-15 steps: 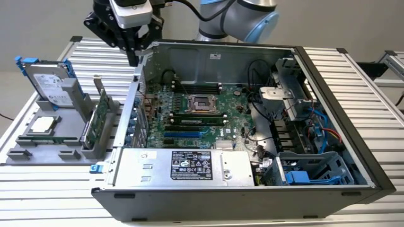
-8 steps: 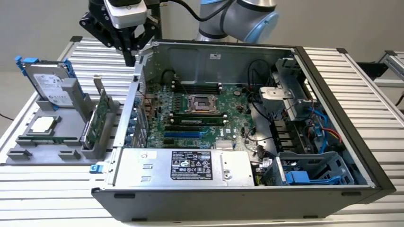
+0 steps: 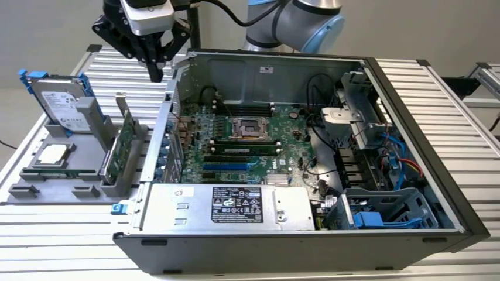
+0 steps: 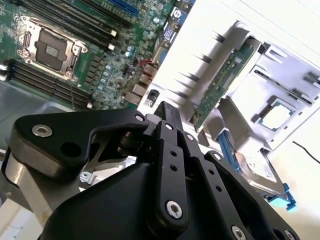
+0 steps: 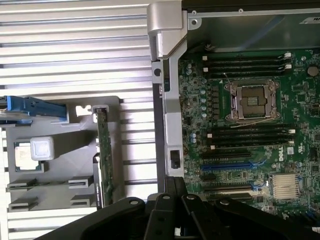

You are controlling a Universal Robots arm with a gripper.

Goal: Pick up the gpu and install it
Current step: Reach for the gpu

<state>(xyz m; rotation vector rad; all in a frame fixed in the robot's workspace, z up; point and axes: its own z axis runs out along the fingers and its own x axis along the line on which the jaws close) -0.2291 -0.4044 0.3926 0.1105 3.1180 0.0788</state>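
Observation:
The gpu [image 3: 125,145] is a thin green card standing on edge in a slot of the grey holder tray [image 3: 31,191], just outside the case wall on the exterior view's left. Both wrist views show it edge-on, as a green strip [image 4: 220,85] [image 5: 104,160]. My gripper [image 3: 158,75] hangs above the case's left wall, higher than the gpu and apart from it. Its black fingers [image 4: 169,112] [image 5: 173,184] are shut with nothing between them. The motherboard [image 3: 234,140] lies in the open case, with blue expansion slots [image 5: 232,165] near the wall.
A silver hard drive with blue rails [image 3: 58,105] stands in the tray beside the gpu. A processor chip [image 3: 53,153] and a memory stick [image 3: 47,172] lie in the tray. The case's upright metal wall [image 3: 168,126] separates tray and motherboard. The power supply [image 3: 226,205] fills the case's front.

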